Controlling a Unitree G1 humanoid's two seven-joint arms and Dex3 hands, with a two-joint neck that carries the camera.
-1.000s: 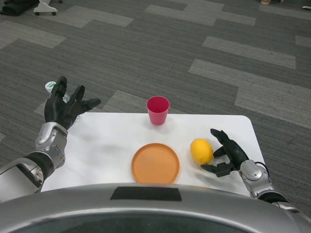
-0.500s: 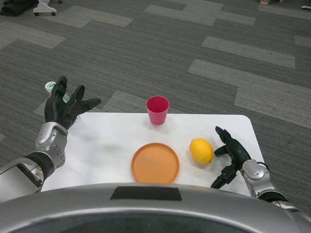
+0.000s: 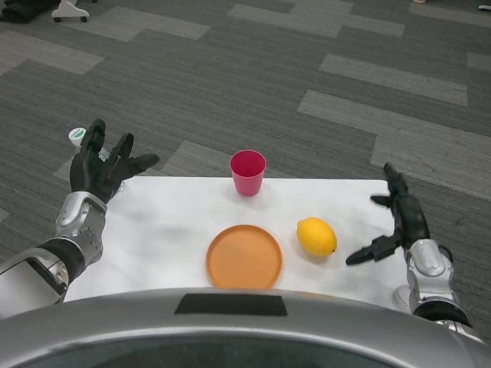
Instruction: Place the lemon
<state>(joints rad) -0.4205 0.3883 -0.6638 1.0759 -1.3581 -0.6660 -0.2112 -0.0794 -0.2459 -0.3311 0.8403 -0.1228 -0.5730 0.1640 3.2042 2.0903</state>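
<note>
Yellow lemon rests free on white worktop, beside orange plate.
Pink cup behind; right robot hand has withdrawn, fingers wide; left robot hand unchanged, spread.

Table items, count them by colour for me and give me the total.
Pink: 1, the cup
Orange: 1, the plate
Yellow: 1, the lemon
Total: 3 things on the white table
</note>
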